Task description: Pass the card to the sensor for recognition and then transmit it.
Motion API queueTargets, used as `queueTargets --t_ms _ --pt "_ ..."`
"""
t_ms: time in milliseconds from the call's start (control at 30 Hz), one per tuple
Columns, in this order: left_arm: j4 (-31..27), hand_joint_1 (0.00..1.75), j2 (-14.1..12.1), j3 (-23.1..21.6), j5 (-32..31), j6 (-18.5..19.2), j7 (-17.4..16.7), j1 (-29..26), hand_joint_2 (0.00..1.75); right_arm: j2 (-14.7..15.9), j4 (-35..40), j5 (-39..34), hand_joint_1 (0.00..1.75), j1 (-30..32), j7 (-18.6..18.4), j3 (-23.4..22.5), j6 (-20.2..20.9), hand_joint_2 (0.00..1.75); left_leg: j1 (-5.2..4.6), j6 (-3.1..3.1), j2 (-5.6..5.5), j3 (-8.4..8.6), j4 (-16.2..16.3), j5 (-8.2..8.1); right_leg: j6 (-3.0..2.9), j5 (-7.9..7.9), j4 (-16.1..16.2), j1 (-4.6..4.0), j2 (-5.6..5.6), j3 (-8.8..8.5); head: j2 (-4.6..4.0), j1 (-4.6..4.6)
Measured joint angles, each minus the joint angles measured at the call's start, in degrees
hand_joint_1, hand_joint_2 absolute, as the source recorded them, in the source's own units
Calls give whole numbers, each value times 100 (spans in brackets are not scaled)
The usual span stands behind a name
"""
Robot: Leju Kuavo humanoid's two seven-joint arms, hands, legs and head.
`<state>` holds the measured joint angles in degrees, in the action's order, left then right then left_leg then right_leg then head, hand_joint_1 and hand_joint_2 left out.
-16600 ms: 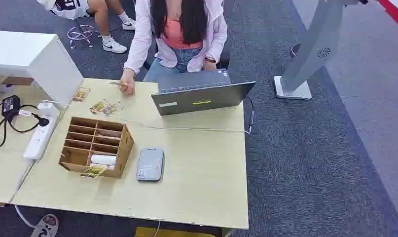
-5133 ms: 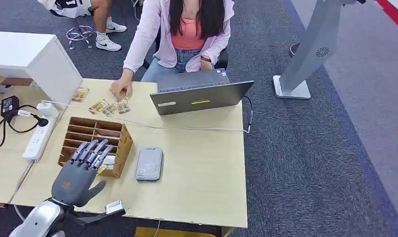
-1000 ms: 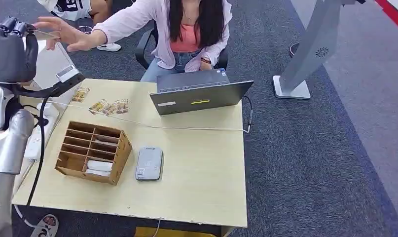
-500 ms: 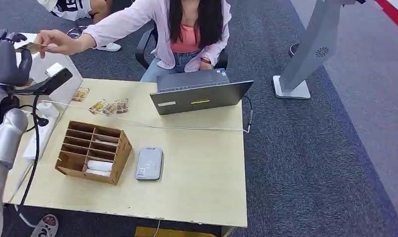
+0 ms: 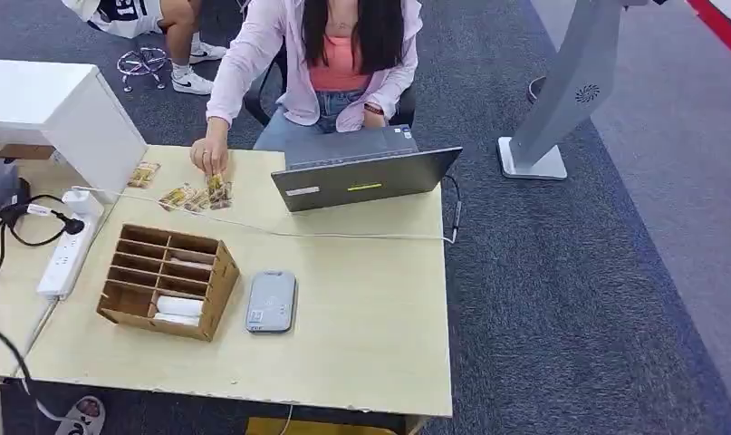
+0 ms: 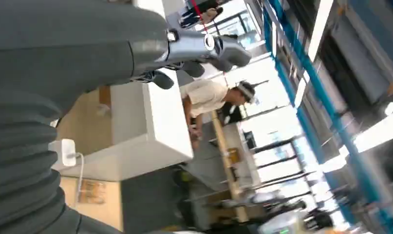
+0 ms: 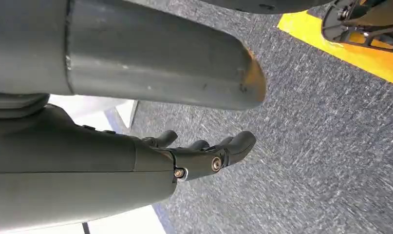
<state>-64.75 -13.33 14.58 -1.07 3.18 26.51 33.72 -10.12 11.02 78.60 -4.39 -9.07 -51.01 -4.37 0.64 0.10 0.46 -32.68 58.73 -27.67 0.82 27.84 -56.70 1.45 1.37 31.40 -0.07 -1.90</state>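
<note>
Near in, nothing held: right hand (image 7: 204, 156) slack over the carpet (image 7: 330, 122), fingers loosely apart, and left hand (image 6: 204, 48) off to the side, fingers spread and empty (idle, so handover probably done). Further out on the surface (image 5: 361, 299), sensor (image 5: 272, 301) flat just beside the wooden rack (image 5: 167, 281), handy for a tap in passing. Farthest, card (image 5: 218, 190) ending a row of cards (image 5: 189, 197) near the laptop (image 5: 366, 177), under a person's hand (image 5: 207, 159), likely being laid down as delivered
</note>
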Motion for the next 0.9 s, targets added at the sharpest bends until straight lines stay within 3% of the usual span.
queueTargets --t_ms 100,233,300,367,433,467,600,700,833,867,900 --pt "-658 0 -92 860 507 373 11 -618 175 -2 0 0 0 40 0 -20 0 0 3 0 -12 -7 0 0 -1 5 1 -2 -15 12 0 13" --pt "-1060 0 -125 1358 696 450 -33 -933 175 -2 0 2 0 15 2 -61 0 0 6 2 -60 -14 0 4 -9 14 -1 -5 -72 -11 0 2" --pt "-1151 0 -193 1784 1745 546 -210 -1133 175 -7 0 15 0 -1 2 -74 0 0 4 -3 -46 -11 -5 1 -12 13 -8 -4 -57 -21 0 -15" --pt "-1093 0 -433 2566 2957 897 -497 -1402 175 -18 0 22 0 11 2 -92 -4 0 5 -19 11 5 -6 -14 -15 12 -12 -6 5 -12 0 -2" --pt "-610 0 -687 3374 3805 1257 -757 -1546 175 -20 0 33 0 47 2 -101 -11 0 5 -17 19 14 -7 -16 -23 18 -13 -6 13 -7 0 0" --pt "-172 0 -911 3840 4139 1434 -785 -1646 0 -22 0 11 0 50 4 -105 -11 0 5 -21 20 19 -7 -19 -30 25 -14 -7 13 -2 0 4" --pt "1483 0 -1314 4899 4455 1682 -350 -2030 0 -31 0 -170 0 45 2 -197 -44 0 6 -23 -28 15 -8 -20 -33 50 -14 -7 -31 -1 0 18" --pt "2410 0 -1307 5243 4444 1619 -90 -2293 0 -28 2 -264 0 36 0 -295 -33 0 9 -23 -60 10 -8 -20 -31 56 -11 -9 -69 -13 0 9" --pt "3176 0 -1155 5416 4442 1351 -61 -2519 0 -15 2 -352 0 36 11 -404 2 0 0 -19 -64 9 -7 -18 -27 51 -7 -2 -73 -26 0 9" --pt "3267 0 -1102 5423 4435 1306 -61 -2549 175 -13 2 -363 0 38 18 -415 2 0 3 -19 -64 8 -4 -18 -23 48 -4 -3 -73 -26 0 9" --pt "3378 0 -1049 5425 4413 1249 -57 -2575 175 -7 4 -369 0 35 20 -431 0 175 3 -18 -66 7 -4 -17 -21 46 -4 -4 -74 -28 0 -2"
